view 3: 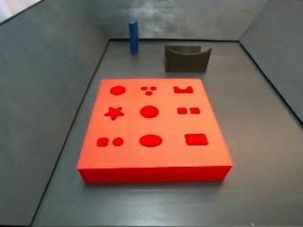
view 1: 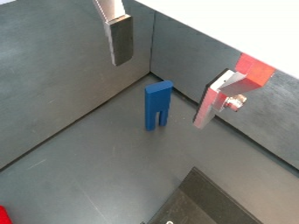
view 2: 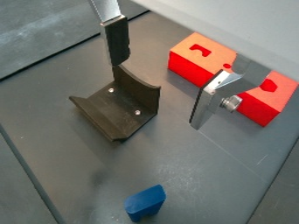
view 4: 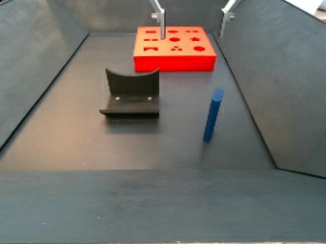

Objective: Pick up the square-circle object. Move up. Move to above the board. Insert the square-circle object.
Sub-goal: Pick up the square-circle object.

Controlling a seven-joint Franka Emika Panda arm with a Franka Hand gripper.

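Note:
The square-circle object, a slim blue peg (view 4: pixel 213 115), stands upright on the dark floor near a side wall, apart from the board. It also shows in a side view (view 3: pixel 134 35) and in both wrist views (view 1: pixel 158 103) (view 2: pixel 146 200). The board (view 3: pixel 148 129) is a flat red slab with several shaped holes; it also shows in a side view (view 4: pixel 174 48). My gripper (view 4: pixel 193 11) is high over the floor near the peg, open and empty. Its fingers (view 1: pixel 121 39) (view 2: pixel 115 39) stand wide apart, with nothing between them.
The fixture (view 4: pixel 132 93), a dark bracket on a base plate, stands on the floor between peg and board; it also shows in a side view (view 3: pixel 183 58) and a wrist view (view 2: pixel 117 109). Grey walls enclose the floor. A red reflection shows on one finger.

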